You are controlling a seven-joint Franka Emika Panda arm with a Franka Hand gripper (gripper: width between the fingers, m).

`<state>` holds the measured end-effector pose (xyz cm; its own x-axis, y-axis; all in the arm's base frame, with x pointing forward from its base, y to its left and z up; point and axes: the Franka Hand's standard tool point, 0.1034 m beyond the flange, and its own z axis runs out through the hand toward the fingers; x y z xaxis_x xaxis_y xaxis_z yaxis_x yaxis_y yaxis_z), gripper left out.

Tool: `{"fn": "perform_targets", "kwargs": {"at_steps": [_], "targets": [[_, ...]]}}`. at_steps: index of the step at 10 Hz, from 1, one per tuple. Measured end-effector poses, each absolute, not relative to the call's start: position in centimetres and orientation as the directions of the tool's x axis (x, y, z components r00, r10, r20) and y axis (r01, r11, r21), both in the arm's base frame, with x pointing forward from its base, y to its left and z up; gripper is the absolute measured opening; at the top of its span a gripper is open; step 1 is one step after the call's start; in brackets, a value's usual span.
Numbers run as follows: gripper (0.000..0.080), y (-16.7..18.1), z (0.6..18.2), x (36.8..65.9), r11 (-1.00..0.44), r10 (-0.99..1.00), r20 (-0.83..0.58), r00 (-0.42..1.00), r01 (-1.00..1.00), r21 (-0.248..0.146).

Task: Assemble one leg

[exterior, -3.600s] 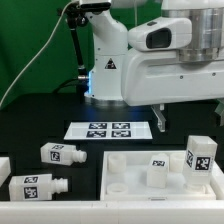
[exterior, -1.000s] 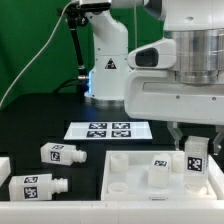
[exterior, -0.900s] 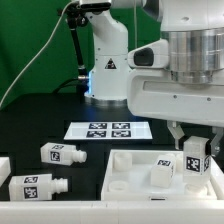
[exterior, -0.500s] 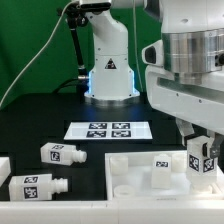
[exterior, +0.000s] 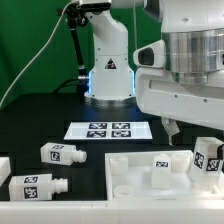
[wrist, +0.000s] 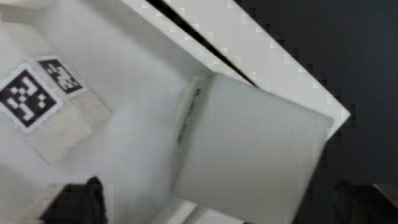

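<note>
A white leg with a square tag stands on the flat white panel at the exterior view's right edge. My gripper is low over it, with one dark finger showing beside it. In the wrist view the leg lies between my gripper's two dark fingertips. The jaws stand wide apart, with a gap to the leg on one side. A second leg lies on the panel. Two more legs lie on the black table at the left.
The marker board lies on the table behind the panel. Another white part sits at the far left edge. The robot base stands at the back. The panel's raised rim shows in the wrist view.
The arm has come down over the right-hand leg and shifted toward the exterior view's right. That leg now stands a little further right. The panel and the second leg on it have shifted slightly right. The other parts have not moved.
</note>
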<state>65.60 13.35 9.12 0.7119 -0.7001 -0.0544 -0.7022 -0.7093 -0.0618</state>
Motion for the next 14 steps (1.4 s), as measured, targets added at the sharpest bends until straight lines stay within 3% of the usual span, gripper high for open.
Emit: {"fn": "perform_targets", "kwargs": {"at_steps": [2, 5, 8, 11, 13, 14], "targets": [[0.0647, 13.3, 9.1, 65.6, -0.829, -0.554, -0.037, 0.832, -0.555, -0.063], [0.0649, 13.6, 8.9, 65.5, -0.975, -0.219, 0.009, 0.976, -0.219, -0.028], [0.0649, 15.0, 9.0, 65.4, -0.998, 0.053, 0.022, 0.998, 0.052, 0.019], [0.0649, 14.3, 8.9, 65.5, -0.953, 0.303, 0.017, 0.953, 0.302, 0.029], [0.0649, 14.2, 8.8, 65.5, -0.948, 0.317, 0.016, 0.948, 0.317, 0.029], [0.0526, 14.2, 8.8, 65.5, -0.948, 0.317, 0.016, 0.948, 0.317, 0.029]]}}
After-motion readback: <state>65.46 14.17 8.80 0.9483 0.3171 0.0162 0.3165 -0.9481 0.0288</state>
